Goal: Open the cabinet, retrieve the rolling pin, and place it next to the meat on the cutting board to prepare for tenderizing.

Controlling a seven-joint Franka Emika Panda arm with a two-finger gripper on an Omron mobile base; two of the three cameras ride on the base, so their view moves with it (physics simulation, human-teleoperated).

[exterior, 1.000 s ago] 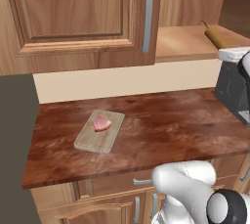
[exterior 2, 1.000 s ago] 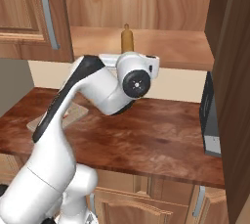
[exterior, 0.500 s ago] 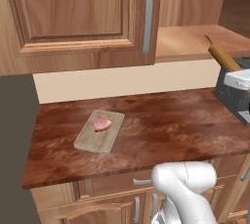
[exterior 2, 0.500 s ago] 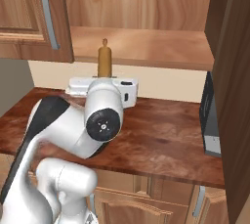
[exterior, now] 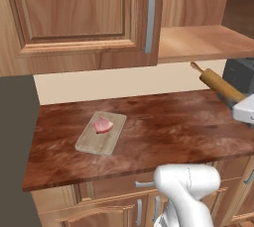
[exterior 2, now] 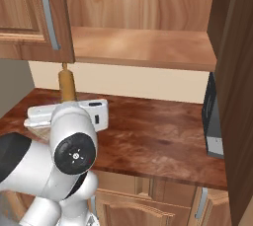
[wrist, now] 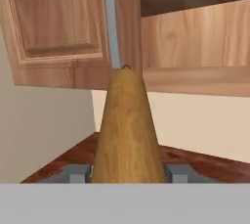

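Now: pin in the gripper, out over the counter

You can see the rolling pin clamped in the gripper, a finger pressed to each side of it. It hangs above the counter, below the open cabinet shelf, its far end pointing up and away. Look left: the meat sits on the cutting board, well apart from the pin. The neighbouring cabinet door is closed.
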